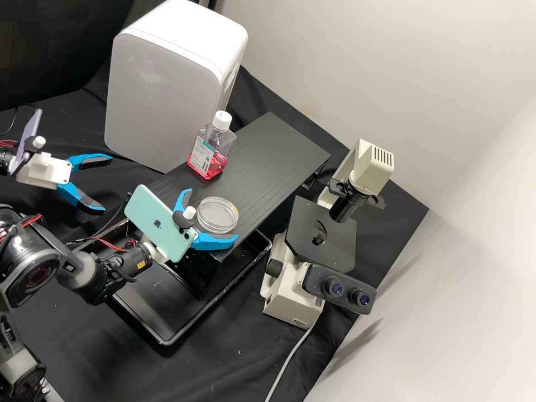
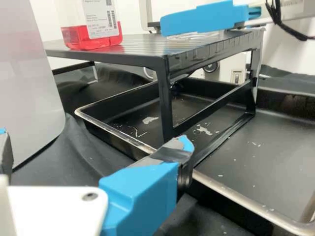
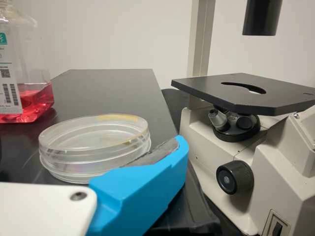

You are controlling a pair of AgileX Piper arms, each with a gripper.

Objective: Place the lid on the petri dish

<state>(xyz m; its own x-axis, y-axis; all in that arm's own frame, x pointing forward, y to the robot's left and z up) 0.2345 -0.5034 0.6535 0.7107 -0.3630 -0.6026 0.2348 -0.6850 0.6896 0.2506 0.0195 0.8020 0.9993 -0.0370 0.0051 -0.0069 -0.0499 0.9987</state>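
High view: the petri dish point(image 1: 216, 215) sits at the near corner of the black rack point(image 1: 268, 162), between the wide-spread fingers of the right gripper point(image 1: 213, 215). The left gripper point(image 1: 106, 184), also spread wide and holding nothing, hangs well left of the rack above the tabletop point(image 1: 234, 346).

Left wrist view: the rack stands in a tray point(image 2: 256, 162).

Right wrist view: the lid point(image 3: 93, 129) rests on the dish near the rack's edge. A red flask point(image 3: 19, 93) stands farther along the rack, and a microscope point(image 3: 256, 162) is beside it.

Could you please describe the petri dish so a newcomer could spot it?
Find the black raised shelf beside the microscope. At its near edge, between the right gripper's fingers, sits the petri dish: flat, round, clear, unlike the tall red-filled flask.
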